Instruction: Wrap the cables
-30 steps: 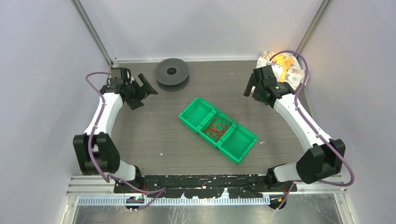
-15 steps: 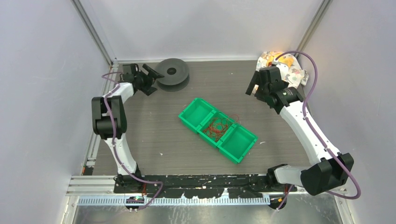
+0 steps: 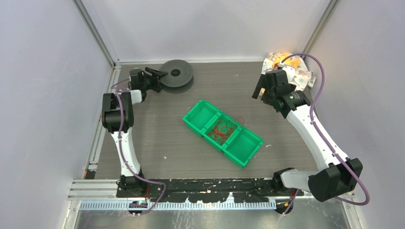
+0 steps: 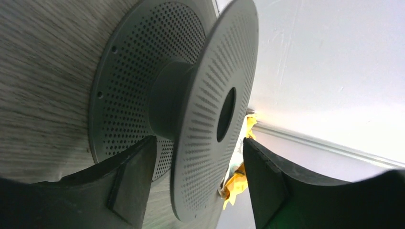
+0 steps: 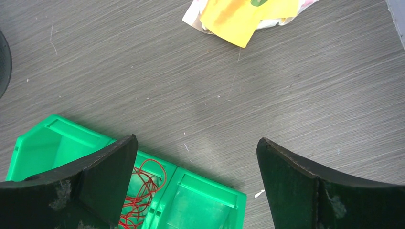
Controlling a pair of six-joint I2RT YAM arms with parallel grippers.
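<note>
Standing by the table (image 3: 162, 138), what I see at its middle is a green bin (image 3: 201, 116) of 3 compartments in a row, set on a slant. The cables (image 3: 222, 130) lie in its middle compartment as a loose tangle of fine red loops. 1 or 2 strands seem to arch over the bin's far rim. The 2 end compartments hold nothing that I can make out. Beyond the bin and off to its left, close to the back wall, a black spool (image 3: 175, 74) lies flat on 1 of its perforated flanges, with no wire on its core. The left hand (image 4: 198, 143) is at the side of the spool that faces away from the bin, turned sideways. Its 2 fingers straddle the rim of the upper flange, 1 in the gap between the flanges and 1 above. The fingers are partly open, and a sliver of space shows on either side of the flange, so nothing is gripped. Beyond the bin and to its right, the right hand (image 5: 196, 140) hangs above bare table, its fingers spread wide with nothing between them. Farther from the bin on that same side, in the back corner, sits a crumpled yellow and white wrapper (image 3: 292, 67).
</note>
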